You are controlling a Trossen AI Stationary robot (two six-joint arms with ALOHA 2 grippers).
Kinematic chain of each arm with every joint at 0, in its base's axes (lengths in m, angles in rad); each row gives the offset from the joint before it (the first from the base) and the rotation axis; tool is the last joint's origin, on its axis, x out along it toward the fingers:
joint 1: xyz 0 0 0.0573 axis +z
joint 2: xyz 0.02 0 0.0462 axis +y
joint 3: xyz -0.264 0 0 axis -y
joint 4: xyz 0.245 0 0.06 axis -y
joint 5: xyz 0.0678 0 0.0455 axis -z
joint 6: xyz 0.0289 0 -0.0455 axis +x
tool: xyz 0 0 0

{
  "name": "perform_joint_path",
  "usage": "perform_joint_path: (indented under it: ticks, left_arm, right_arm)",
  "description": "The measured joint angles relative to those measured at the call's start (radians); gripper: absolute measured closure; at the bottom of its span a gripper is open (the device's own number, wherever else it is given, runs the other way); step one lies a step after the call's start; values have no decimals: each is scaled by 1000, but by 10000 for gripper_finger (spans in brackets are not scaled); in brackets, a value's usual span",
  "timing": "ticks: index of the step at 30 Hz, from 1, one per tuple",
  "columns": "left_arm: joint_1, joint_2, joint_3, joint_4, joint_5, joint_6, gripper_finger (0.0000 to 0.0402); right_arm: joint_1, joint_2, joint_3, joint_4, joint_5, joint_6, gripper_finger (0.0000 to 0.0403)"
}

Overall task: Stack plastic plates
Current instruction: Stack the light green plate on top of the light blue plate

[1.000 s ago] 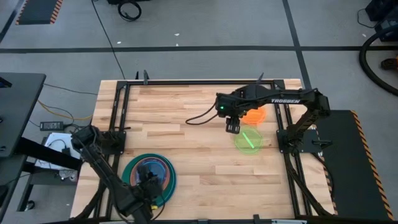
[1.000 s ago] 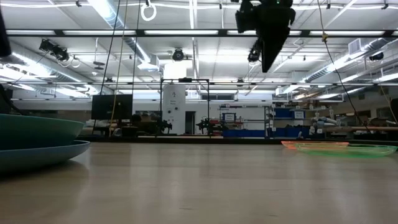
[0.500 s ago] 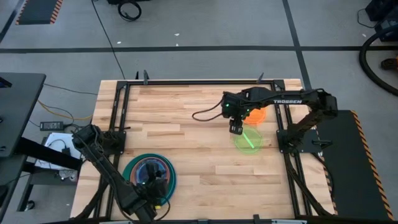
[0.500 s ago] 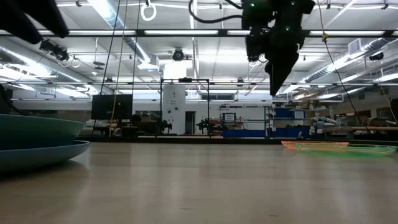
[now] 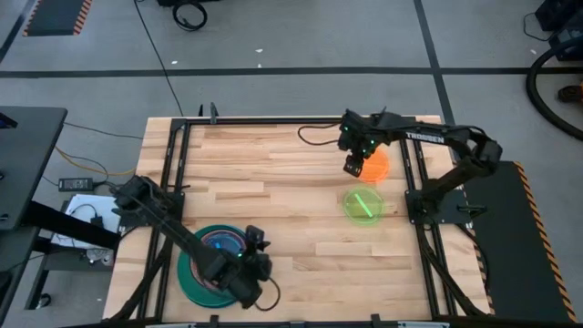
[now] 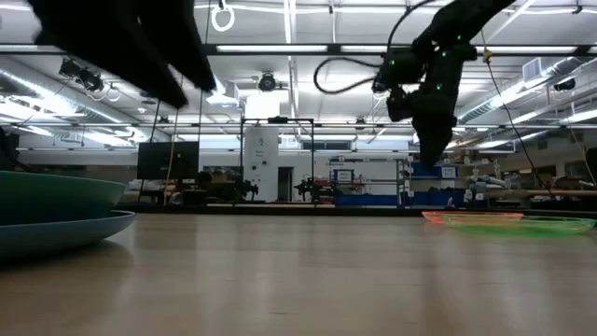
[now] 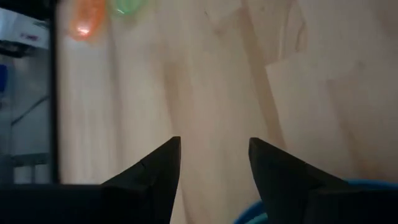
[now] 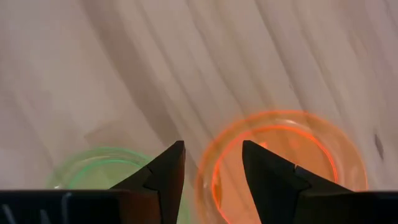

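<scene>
My right fingers point(image 8: 211, 171) open, empty, above orange plate point(image 5: 374, 166); left fingers point(image 7: 213, 165) open beside plate stack point(image 5: 202, 271).

Stacked plates point(image 5: 219, 255) lie front-left; two single plates point(image 5: 364, 204) back-right, close together.

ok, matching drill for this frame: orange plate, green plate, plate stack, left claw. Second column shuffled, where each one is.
Column 1:
1. orange plate
2. green plate
3. plate stack
4. left claw

Column 2:
A. beside the stack's right edge, open
B. table's front left
C. under the right claw
D. lying alone, just in front of the orange one

Pairs: 1-C, 2-D, 3-B, 4-A
</scene>
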Motion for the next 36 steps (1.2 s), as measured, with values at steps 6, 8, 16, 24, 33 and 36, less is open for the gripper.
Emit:
perform_joint_path:
  ticks: [6, 8, 16, 24, 33, 36]
  left_arm:
    - [40, -22, -152, 176, 85, 66, 206]
    - [52, -35, -189, 244, 98, 79, 206]
    - [107, -127, -334, 536, 180, 195, 206]
    - [142, -165, -439, 709, 247, 233, 206]
    - [135, -163, -490, 783, 280, 307, 206]
    - [152, -163, -489, 817, 326, 355, 206]
  right_arm:
    - [-28, 64, 0, -78, -4, 12, 232]
    - [2, 73, -2, -110, -3, 24, 233]
    - [76, 76, -3, -228, -114, 80, 240]
    - [86, 32, -132, -204, -145, 224, 245]
    - [88, -165, -336, -125, -158, 406, 245]
    - [88, -216, -388, -101, -158, 445, 245]
